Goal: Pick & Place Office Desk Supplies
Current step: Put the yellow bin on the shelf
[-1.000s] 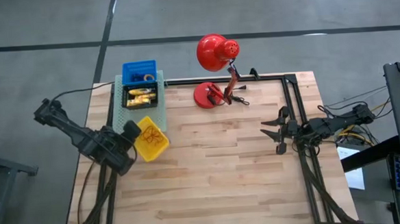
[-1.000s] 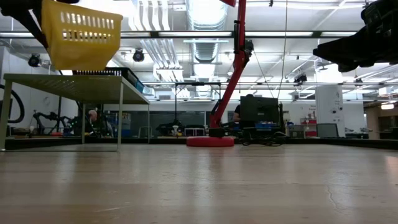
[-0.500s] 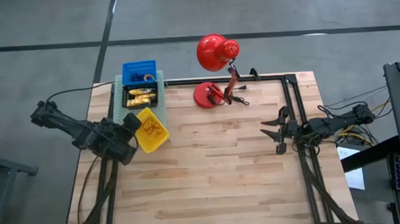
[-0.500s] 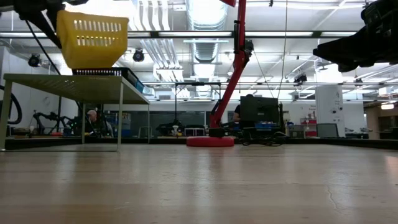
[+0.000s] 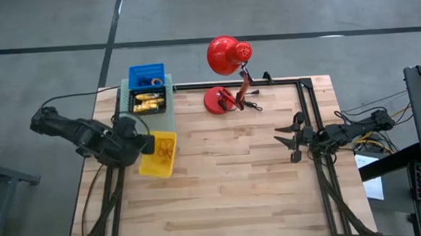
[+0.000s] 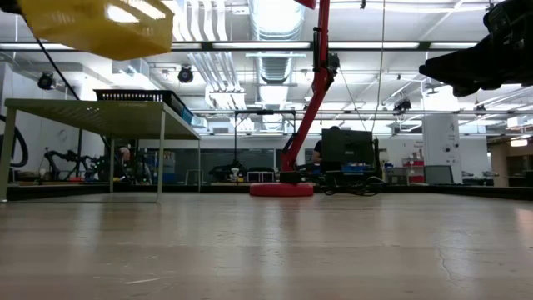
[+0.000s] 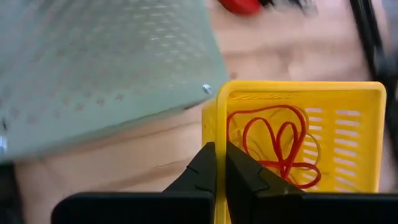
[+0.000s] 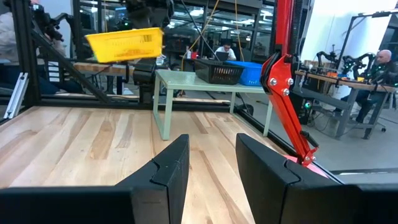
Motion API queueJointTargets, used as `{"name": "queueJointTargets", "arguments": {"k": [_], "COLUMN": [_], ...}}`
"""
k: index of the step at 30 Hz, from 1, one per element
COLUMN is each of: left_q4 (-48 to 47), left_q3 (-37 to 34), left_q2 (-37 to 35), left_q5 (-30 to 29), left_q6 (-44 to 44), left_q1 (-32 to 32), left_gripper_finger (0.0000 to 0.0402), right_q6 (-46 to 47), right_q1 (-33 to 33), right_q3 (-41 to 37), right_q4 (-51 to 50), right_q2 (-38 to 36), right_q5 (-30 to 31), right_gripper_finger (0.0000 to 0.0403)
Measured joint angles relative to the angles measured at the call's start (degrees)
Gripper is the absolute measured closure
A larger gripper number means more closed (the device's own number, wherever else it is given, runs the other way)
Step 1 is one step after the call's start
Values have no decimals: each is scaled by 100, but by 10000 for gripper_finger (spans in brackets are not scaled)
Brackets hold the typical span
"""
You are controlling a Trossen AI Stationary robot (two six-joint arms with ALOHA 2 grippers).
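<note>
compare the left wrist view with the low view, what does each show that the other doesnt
Only the left wrist view shows the red rubber bands inside the yellow basket and the left gripper, jaws shut on the basket's wall. Only the low view shows the red lamp's arm standing over the table. Both show the basket, held above the table.

Table centre (image 5: 228, 175) open; red lamp (image 5: 226, 74), green shelf (image 5: 168, 109) block back.
</note>
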Motion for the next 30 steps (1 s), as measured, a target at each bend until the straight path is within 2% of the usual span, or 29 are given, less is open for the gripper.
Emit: {"name": "queueJointTargets", "arguments": {"k": [3, 5, 8, 11, 13, 15, 18, 23, 26, 30], "left_q4": [89, 64, 30, 130, 310, 343, 326, 298, 312, 410], "left_q3": [79, 79, 66, 68, 68, 68, 68, 68, 66, 67], "left_q2": [0, 0, -60, -114, -116, -114, -109, -109, -79, 26], "left_q5": [454, 748, 786, 804, 1038, 1409, 2186, 3531, 3876, 4122], "left_q6": [1438, 2058, 2866, 4298, 5314, 5838, 6290, 7732, 8502, 9440], "left_q1": [157, 309, 565, 881, 1100, 1376, 1956, 3264, 3988, 4655], "left_gripper_finger": [385, 385, 387, 390, 391, 391, 391, 392, 393, 393], "right_q6": [-1, 1, 1, 0, 0, -1, -1, -1, 1, -1], "right_q1": [0, 0, 0, 0, 0, 0, 0, 0, 0, 0], "right_q3": [0, -1, 1, 1, 1, -1, 1, 1, 1, -1], "right_q4": [-2, -2, 0, 0, -2, -2, -2, -2, -2, -2], "right_q2": [0, 0, 0, 0, 0, 0, 0, 0, 0, 0], "right_q5": [0, 0, 0, 0, 0, -1, -2, 0, 0, 0], "right_gripper_finger": [275, 275, 275, 275, 275, 275, 275, 275, 275, 275]}}
